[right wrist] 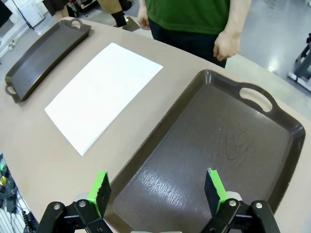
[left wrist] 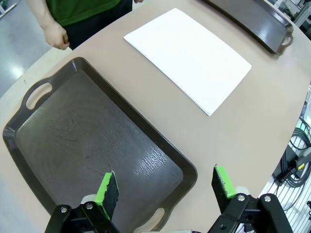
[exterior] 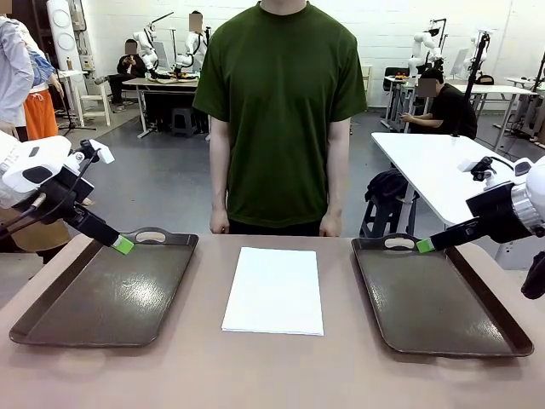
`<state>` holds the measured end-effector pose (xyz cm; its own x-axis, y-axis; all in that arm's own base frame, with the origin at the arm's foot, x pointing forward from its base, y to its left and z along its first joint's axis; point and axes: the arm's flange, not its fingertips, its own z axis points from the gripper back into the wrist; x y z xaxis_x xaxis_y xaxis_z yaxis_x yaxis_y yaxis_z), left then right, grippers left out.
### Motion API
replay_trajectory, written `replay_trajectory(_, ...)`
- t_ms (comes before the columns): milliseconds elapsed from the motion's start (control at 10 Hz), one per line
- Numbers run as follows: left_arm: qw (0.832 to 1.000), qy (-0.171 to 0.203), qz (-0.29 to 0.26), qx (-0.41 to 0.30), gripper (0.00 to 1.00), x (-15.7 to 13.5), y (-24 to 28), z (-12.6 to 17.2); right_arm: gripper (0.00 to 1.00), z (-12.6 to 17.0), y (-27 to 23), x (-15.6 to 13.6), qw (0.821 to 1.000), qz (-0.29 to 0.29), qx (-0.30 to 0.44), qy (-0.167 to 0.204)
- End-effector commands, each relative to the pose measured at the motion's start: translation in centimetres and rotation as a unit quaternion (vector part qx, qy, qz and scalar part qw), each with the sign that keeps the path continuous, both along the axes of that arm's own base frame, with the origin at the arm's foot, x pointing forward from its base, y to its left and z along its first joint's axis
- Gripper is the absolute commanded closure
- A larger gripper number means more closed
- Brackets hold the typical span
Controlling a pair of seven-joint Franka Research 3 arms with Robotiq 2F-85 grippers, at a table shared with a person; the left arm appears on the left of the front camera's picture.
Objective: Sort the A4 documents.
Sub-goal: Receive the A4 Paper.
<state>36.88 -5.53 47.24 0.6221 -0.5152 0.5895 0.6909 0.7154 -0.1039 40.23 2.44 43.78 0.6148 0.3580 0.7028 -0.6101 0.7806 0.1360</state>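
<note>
Papers (exterior: pixel 274 290) flat at the middle of the table (exterior: pixel 272 375), our two arms raised at the sides.
We hold the left gripper (exterior: pixel 124 244) raised and tilted over the near end of the left tray (exterior: pixel 94 298), jaws spread and empty; the right gripper (exterior: pixel 425 245) mirrors it over the right tray (exterior: pixel 443 302). The papers touch neither tray.

A bright workshop room behind the beige counter (exterior: pixel 272 375).
The far wall (exterior: pixel 375 25) is white and the floor (exterior: pixel 162 183) is smooth grey, under even light. At the right stands a white table (exterior: pixel 426 158) with a dark stool (exterior: pixel 379 221) just beside it. At the back left are another table (exterior: pixel 170 83) and a white chair (exterior: pixel 95 100). A person in black (exterior: pixel 447 106) sits at a far table.
</note>
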Motion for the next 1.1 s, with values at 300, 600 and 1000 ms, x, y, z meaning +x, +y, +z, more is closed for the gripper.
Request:
replay_trajectory(300,1.000,-0.005,-0.018,-0.001,0.00,-1.0,0.7,-1.6,0.00,-1.0,-0.3,-0.4,1.000,0.010,0.014,-0.011)
replay_trajectory(600,1.000,0.001,-0.005,0.001,0.00,-1.1,1.0,-1.4,0.00,-1.2,-0.4,-0.2,1.000,0.022,0.016,-0.009)
replay_trajectory(1000,1.000,-0.002,-0.003,0.004,0.00,0.1,0.7,-0.2,0.00,-0.1,-0.3,0.0,1.000,0.001,0.001,0.000)
